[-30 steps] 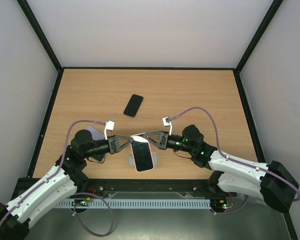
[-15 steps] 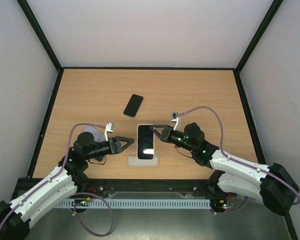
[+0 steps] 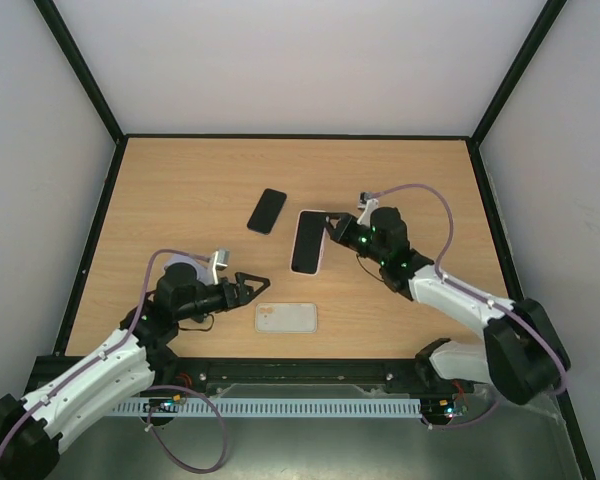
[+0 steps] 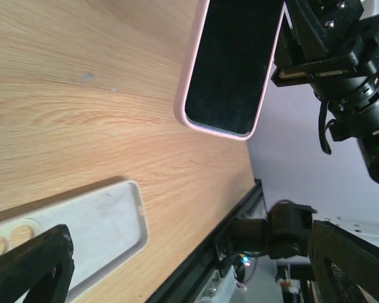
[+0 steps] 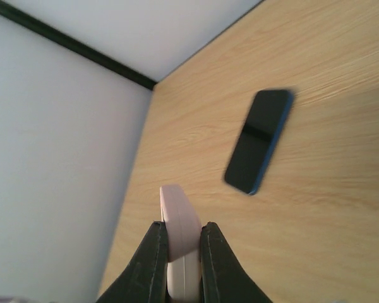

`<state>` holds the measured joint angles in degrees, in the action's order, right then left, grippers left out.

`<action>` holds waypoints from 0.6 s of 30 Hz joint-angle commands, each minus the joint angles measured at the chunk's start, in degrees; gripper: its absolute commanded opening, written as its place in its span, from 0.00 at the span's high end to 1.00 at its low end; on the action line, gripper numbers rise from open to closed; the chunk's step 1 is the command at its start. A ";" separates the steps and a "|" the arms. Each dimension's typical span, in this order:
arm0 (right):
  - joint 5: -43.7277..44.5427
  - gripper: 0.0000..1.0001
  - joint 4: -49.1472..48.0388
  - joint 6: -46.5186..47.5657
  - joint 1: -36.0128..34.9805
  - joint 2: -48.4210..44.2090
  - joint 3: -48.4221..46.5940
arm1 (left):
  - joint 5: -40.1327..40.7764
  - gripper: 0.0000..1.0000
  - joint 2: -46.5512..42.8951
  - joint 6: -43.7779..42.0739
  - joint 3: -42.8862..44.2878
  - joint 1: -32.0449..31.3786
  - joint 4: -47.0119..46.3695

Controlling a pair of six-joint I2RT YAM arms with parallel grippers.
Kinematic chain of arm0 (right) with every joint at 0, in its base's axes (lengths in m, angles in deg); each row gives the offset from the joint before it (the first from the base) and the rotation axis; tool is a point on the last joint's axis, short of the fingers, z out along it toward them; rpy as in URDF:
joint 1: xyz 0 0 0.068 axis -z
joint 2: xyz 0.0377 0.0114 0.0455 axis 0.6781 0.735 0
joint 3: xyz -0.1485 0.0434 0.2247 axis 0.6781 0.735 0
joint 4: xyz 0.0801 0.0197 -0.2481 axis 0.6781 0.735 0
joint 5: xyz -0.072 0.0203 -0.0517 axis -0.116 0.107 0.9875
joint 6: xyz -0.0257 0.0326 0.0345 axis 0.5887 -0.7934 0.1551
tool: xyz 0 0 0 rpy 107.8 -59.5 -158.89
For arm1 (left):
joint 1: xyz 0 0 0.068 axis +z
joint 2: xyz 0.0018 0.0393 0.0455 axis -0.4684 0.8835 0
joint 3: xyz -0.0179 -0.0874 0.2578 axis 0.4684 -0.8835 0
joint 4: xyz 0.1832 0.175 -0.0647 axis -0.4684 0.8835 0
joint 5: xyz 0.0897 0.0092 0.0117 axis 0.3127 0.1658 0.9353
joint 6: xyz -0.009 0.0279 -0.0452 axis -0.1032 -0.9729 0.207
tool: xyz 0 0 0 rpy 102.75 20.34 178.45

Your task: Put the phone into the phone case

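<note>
While pinching the pink-cased phone (image 3: 308,241) in the closed right gripper (image 3: 328,229), with left gripper (image 3: 255,284) gaping empty, seems partly done: dark phone (image 3: 267,211) bare, white case (image 3: 286,317) unfilled

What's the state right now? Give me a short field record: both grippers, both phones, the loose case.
left gripper: open, holding nothing, just left of the empty case
right gripper: shut on the pink-cased phone, gripping its edge
pink-cased phone: screen up, held right of the dark phone; contact with the table unclear
dark phone: uncased, flat on the table, apart from both grippers
empty case: flat near the front edge, nothing in it
</note>
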<state>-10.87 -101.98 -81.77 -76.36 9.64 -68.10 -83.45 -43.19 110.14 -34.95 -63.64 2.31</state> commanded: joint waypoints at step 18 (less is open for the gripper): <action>-17.01 0.89 0.58 8.85 18.04 33.63 -13.88 | 10.62 0.03 6.69 -0.53 1.98 0.10 13.08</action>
<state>-25.28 -100.36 -74.25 -59.71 40.72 -78.70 -74.01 -37.42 109.35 -33.14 -63.64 13.72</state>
